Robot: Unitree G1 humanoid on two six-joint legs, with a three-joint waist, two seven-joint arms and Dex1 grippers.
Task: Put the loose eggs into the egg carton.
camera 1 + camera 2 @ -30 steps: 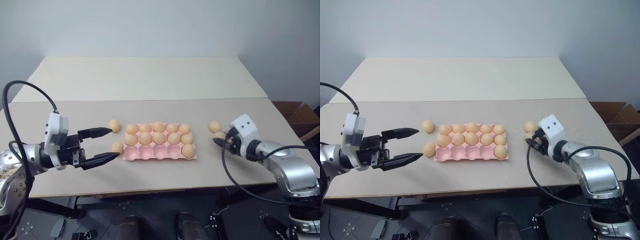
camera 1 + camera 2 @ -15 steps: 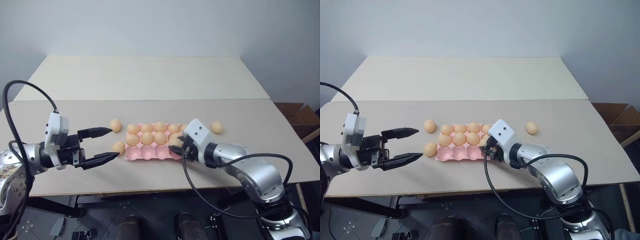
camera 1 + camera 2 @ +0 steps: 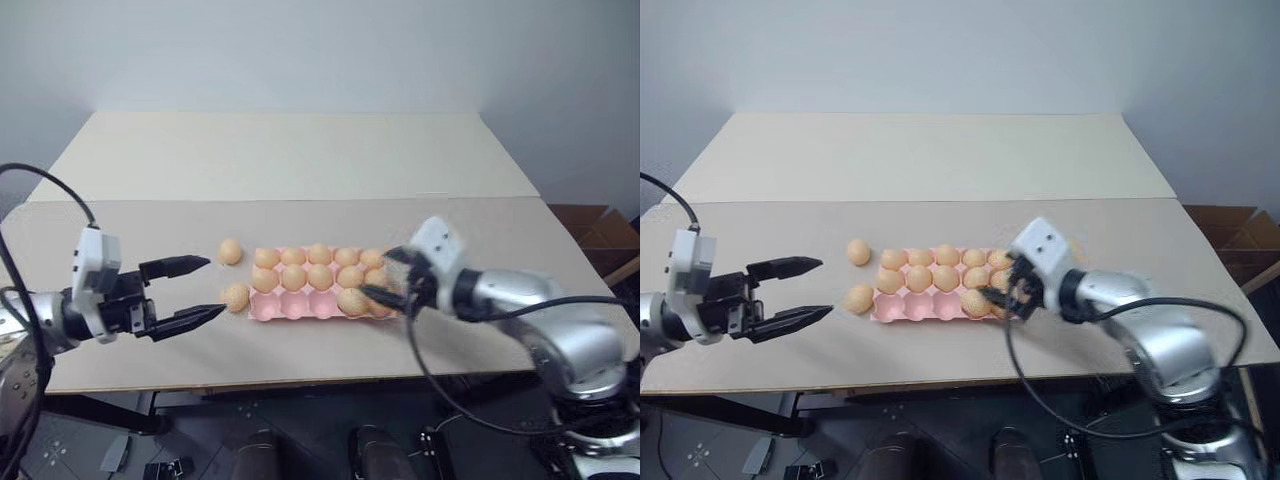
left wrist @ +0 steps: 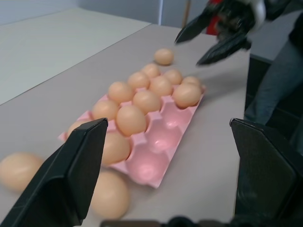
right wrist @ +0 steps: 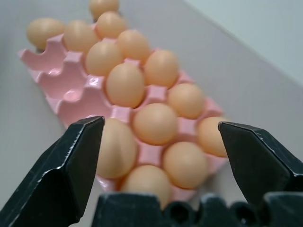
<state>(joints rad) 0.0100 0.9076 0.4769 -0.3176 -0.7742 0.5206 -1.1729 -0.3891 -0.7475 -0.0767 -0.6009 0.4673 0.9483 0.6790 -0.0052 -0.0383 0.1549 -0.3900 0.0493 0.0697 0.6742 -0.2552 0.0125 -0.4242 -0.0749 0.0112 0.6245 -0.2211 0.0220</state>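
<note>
R gripper (image 3: pixel 385 277) now spread over egg carton (image 3: pixel 300 308), L gripper (image 3: pixel 190 292) spread beside loose eggs (image 3: pixel 236 295) at carton's 9 o'clock; prob. fragile, slick, so pinch lightly across middle.

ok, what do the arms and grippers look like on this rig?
Both grippers, left gripper and right gripper, have two black tapered fingers on a white boxy wrist block. Forearms are silver-grey metal with black joints; a loose black cable loops along each arm.
</note>
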